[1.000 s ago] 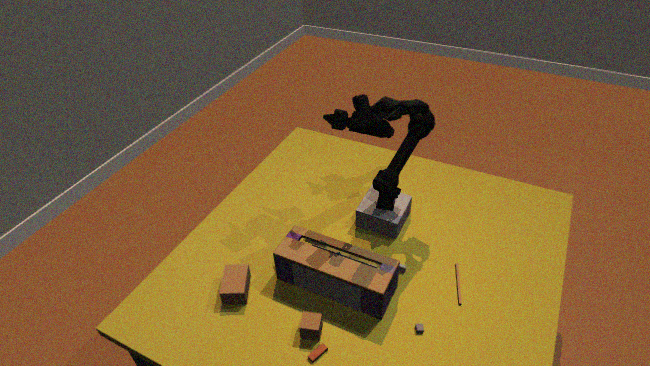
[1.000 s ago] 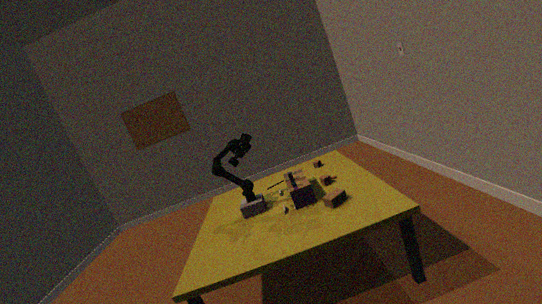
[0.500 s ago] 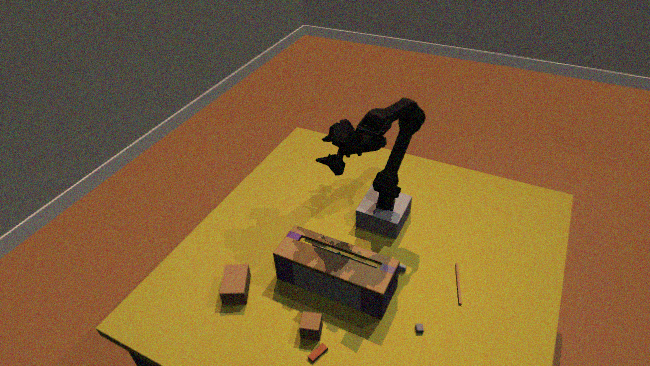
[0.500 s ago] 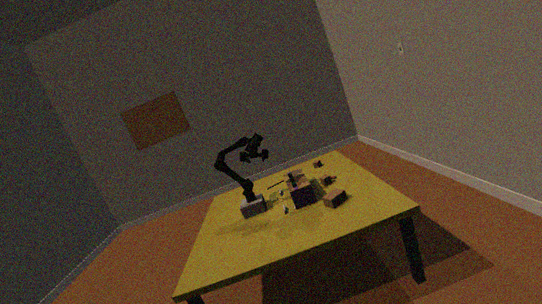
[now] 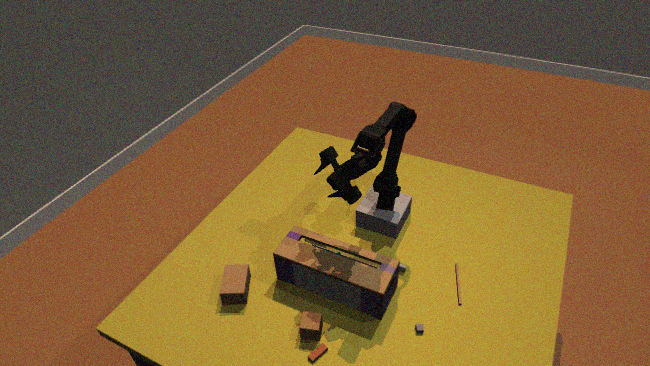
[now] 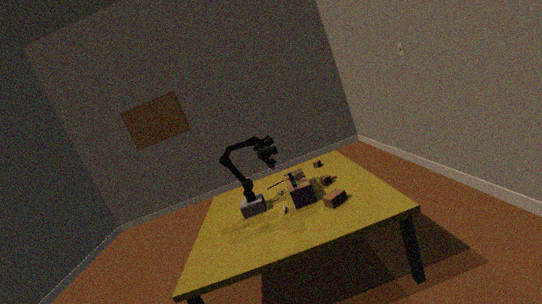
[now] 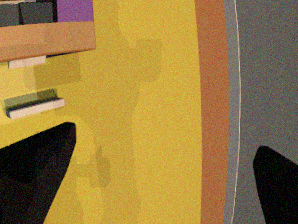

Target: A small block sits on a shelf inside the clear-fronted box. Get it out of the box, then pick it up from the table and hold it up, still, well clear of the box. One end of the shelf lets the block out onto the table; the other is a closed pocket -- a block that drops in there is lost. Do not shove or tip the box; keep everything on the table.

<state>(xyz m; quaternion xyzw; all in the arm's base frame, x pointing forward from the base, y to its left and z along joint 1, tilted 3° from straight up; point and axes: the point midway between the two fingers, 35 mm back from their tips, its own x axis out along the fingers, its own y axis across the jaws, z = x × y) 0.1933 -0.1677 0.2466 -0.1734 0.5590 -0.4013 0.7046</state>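
The box (image 5: 320, 282) (image 6: 303, 196) stands on the yellow table, with a long slot in its top and purple patches at both ends. Its orange wall edge and a purple end also show in the wrist view (image 7: 50, 39). A tiny teal spot shows in the slot near its middle in the top view; I cannot tell if it is the block. The shelf is not clearly visible. My gripper (image 5: 323, 185) (image 6: 275, 159) (image 7: 169, 145) is open and empty, in the air above the table, on the arm-base side of the box and near its left end in the top view.
An orange block (image 5: 235, 281) (image 6: 335, 198), a smaller orange block (image 5: 311, 325), a red-orange bar (image 5: 318, 353), a small grey cube (image 5: 419, 328) and a thin rod (image 5: 458, 284) lie around the box. A pale bar (image 7: 36, 108) lies near the box in the wrist view.
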